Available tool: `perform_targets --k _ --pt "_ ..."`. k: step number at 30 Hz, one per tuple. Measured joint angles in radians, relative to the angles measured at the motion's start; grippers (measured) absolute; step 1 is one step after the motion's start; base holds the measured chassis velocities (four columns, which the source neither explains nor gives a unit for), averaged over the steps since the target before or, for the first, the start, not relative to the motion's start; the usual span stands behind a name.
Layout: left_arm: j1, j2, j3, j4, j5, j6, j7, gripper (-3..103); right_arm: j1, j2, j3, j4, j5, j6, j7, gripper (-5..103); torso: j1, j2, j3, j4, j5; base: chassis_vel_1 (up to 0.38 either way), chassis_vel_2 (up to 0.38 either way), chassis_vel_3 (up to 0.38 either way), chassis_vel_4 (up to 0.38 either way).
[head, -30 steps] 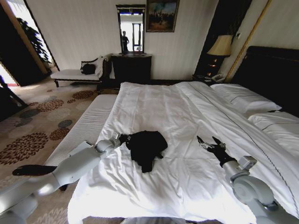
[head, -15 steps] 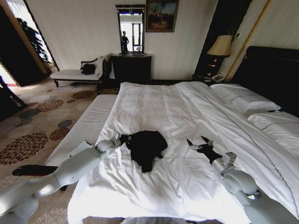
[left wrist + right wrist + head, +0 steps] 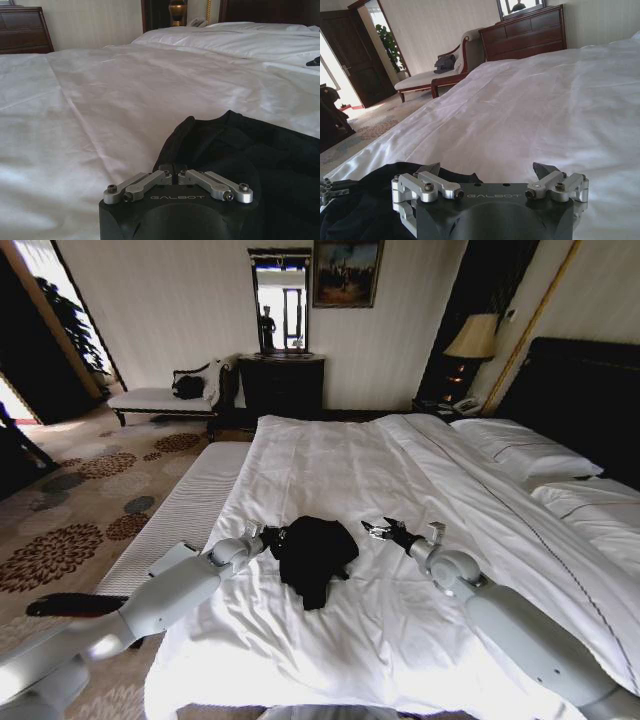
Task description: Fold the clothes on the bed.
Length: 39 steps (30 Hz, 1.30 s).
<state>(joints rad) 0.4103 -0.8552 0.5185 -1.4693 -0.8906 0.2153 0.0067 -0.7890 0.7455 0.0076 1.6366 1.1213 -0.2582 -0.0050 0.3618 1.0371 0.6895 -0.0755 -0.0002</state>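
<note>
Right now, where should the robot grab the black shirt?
Probably the shirt's free right edge, coming in low from the right with the open right gripper. It lies crumpled on the bed, and the left gripper is at its left edge, so that side is taken.

Hotel-style bedroom: large white bed (image 3: 400, 470), dark headboard (image 3: 585, 390), bedside lamp (image 3: 472, 340), dresser (image 3: 282, 385), patterned carpet (image 3: 80, 510).

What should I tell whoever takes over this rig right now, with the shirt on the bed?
Left hand: shut on the black T-shirt at its left edge.
Right hand: open, above the duvet just right of the shirt, not touching it.
Shirt: bunched in a heap on the white bed, near the foot.
Done: no neat fold visible.
Left: spread it flat and fold it.
</note>
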Motion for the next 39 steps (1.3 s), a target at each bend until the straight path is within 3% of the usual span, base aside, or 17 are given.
perform_targets --k 13,20,30,31,33,35,36,39 --pt "0.005 -0.014 0.004 -0.009 -0.001 0.001 0.000 0 0.069 0.072 -0.122 -0.121 -0.009 -0.018 -0.020 103 0.000 0.000 0.000 0.0000 0.0001 0.000 0.000 0.000 0.000" --pt "0.017 -0.017 0.006 -0.011 0.000 0.001 0.000 0 0.094 0.110 -0.146 -0.195 -0.020 -0.014 -0.024 91 0.000 0.000 0.000 -0.0001 0.0002 0.000 0.000 0.000 0.000" --pt "0.024 -0.021 0.006 -0.012 0.001 0.001 0.000 0 0.117 0.145 -0.150 -0.267 -0.005 -0.010 -0.018 87 0.000 0.000 0.000 -0.0003 0.0001 0.000 0.000 0.000 0.000" --pt "0.024 -0.019 0.005 -0.012 0.001 0.001 0.000 0 0.117 0.148 -0.153 -0.267 -0.005 -0.010 -0.018 82 0.000 0.000 0.000 -0.0003 0.0002 0.000 0.000 0.000 0.000" --pt "0.024 -0.018 0.005 -0.012 0.001 0.001 0.000 0 0.117 0.149 -0.154 -0.267 -0.005 -0.010 -0.018 82 0.000 0.000 0.000 -0.0002 0.0002 0.000 0.000 0.000 0.000" --pt "0.024 -0.017 0.004 -0.013 0.001 0.000 0.000 0 0.114 0.154 -0.158 -0.266 -0.007 -0.011 -0.017 71 0.000 0.000 0.000 0.0000 0.0002 0.000 0.000 0.000 0.000" --pt "0.024 -0.017 0.003 -0.013 0.001 0.000 0.000 0 0.114 0.157 -0.159 -0.267 -0.008 -0.012 -0.016 61 0.000 0.000 0.000 -0.0001 0.0001 0.000 0.000 0.000 0.000" --pt "0.024 -0.018 0.003 -0.013 0.001 0.000 0.000 0 0.114 0.159 -0.161 -0.269 -0.009 -0.012 -0.016 55 0.000 0.000 0.000 0.0000 0.0001 0.000 0.000 0.000 0.000"
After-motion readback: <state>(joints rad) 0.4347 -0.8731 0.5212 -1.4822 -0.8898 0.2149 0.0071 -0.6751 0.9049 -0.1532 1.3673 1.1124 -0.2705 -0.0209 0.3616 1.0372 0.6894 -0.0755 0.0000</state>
